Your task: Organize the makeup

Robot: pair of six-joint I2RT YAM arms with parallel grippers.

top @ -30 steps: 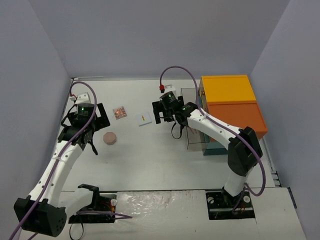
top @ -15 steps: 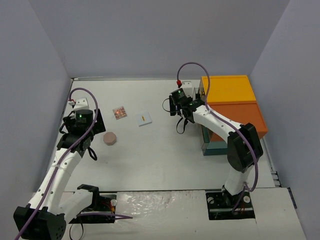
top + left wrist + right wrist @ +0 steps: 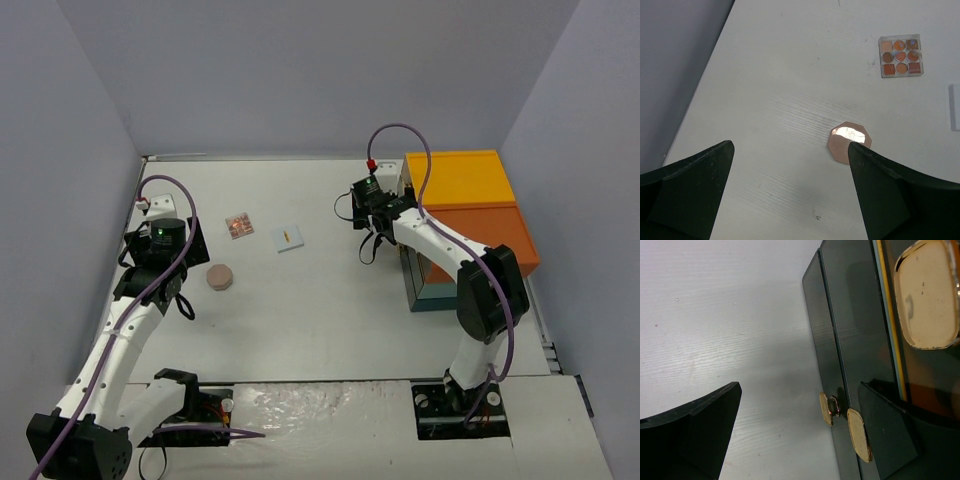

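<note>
A peach octagonal compact [image 3: 220, 277] lies on the white table and also shows in the left wrist view [image 3: 849, 142]. A pink-squared palette [image 3: 238, 225] [image 3: 900, 55] and a small white card [image 3: 288, 238] lie farther back. My left gripper [image 3: 183, 290] [image 3: 790, 146] is open and empty, just left of the compact. My right gripper [image 3: 385, 215] [image 3: 799, 387] is open and empty, at the dark front drawers [image 3: 860, 340] of the box, with their gold knobs [image 3: 826, 409] between its fingers. No green disc or red pencils show.
The large orange box [image 3: 455, 180] with a teal base stands at the right. A gold-rimmed oval knob sits on its dark front. Grey walls enclose the table on the left, back and right.
My right gripper has moved right, to the box front. The see-through drawer that stood pulled out is now shut against the box. My left gripper drew back a little to the left.
</note>
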